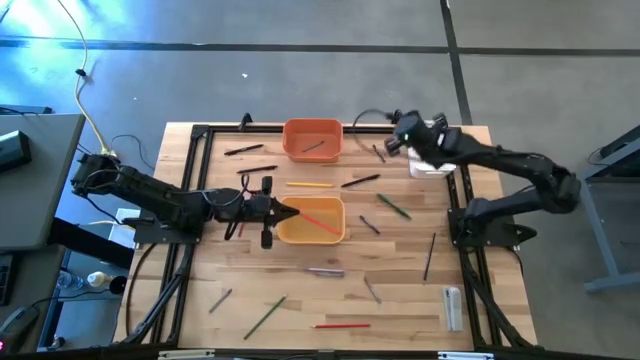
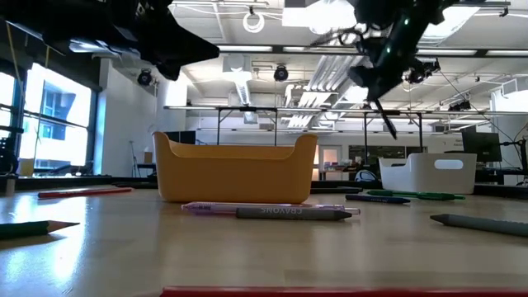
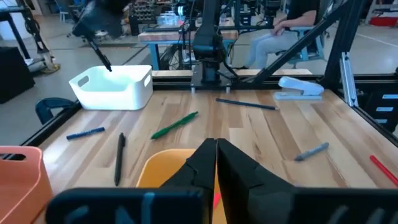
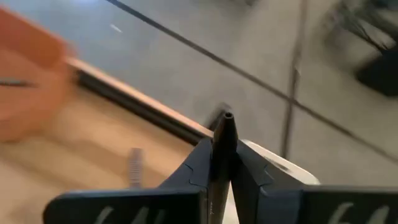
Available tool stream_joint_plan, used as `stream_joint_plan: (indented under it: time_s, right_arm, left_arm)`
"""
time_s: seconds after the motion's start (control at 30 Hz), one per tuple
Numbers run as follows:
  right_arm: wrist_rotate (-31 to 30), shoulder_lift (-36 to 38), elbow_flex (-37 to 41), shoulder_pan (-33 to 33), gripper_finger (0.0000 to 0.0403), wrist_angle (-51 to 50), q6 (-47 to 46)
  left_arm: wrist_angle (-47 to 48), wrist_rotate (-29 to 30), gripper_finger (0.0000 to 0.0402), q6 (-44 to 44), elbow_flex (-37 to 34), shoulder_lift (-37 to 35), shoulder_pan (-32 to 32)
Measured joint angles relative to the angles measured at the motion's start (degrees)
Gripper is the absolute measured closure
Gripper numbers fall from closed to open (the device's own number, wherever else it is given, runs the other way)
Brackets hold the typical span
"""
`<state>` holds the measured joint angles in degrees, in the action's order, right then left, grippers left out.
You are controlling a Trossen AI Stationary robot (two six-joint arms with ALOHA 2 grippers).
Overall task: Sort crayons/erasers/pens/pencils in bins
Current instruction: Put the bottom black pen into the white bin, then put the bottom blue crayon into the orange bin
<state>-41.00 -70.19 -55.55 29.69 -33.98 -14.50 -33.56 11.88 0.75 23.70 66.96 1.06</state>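
My left gripper (image 1: 290, 210) (image 3: 216, 149) is shut with nothing between its fingers. It hovers over the left rim of the yellow-orange bin (image 1: 312, 232), where a red crayon (image 1: 320, 221) lies. My right gripper (image 1: 388, 146) (image 4: 224, 146) is at the far right, shut on a black pen (image 2: 384, 117), above and beside the white bin (image 3: 115, 87) (image 1: 432, 168). The orange bin (image 1: 312, 140) stands at the far edge with a dark stick inside. Several crayons, pens and pencils lie flat across the table. My right gripper pinches the black pen between its two fingers. The pen lies along the fingers, and its end (image 4: 226, 121) sticks out past the fingertips. The pen is lifted clear of the table and slants downward over the white bin's far side (image 3: 102, 59).
Loose sticks include a green one (image 1: 393, 206), a red one (image 1: 340, 325), a black one (image 1: 430, 255) and a grey crayon (image 2: 293, 213). A white stapler (image 1: 453, 305) lies near the right front. Black frame rails (image 1: 465, 200) border the table. A person (image 3: 292, 28) sits beyond it.
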Motion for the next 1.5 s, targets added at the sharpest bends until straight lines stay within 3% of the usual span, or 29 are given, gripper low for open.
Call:
stream_joint_plan:
  time_s: [0.13, 0.27, 0.63, 0.93, 1.33, 1.5]
  right_arm:
    - [3.5, -2.4, 0.0, 8.7, 0.0384, -1.5, 1.0]
    - [9.4, -6.1, 0.0, 13.4, 0.0384, -2.2, 1.0]
    - [11.6, -19.2, 0.1, 19.5, 0.0385, -4.1, 1.0]
    - [11.8, -23.3, 0.1, 22.1, 0.0382, -2.5, 0.9]
    - [10.3, -23.4, 0.1, 22.1, 0.0291, -1.3, 0.1]
    - [9.9, -20.0, 0.1, 22.0, 0.0279, -1.5, 2.9]
  left_arm:
    - [0.4, -0.1, 0.0399, 0.5, 0.0, 0.0, 0.1]
    - [0.7, -0.1, 0.0400, 0.5, 0.0, 0.0, 0.1]
    - [0.7, 0.0, 0.0399, 0.5, 0.0, 0.0, 0.1]
    - [0.7, 0.0, 0.0399, 1.0, 0.0, 0.0, 0.0]
    - [0.4, 0.7, 0.0399, 1.0, 0.0, 0.0, 0.0]
    - [0.3, 2.3, 0.0399, 1.6, 0.0, 0.0, 0.0]
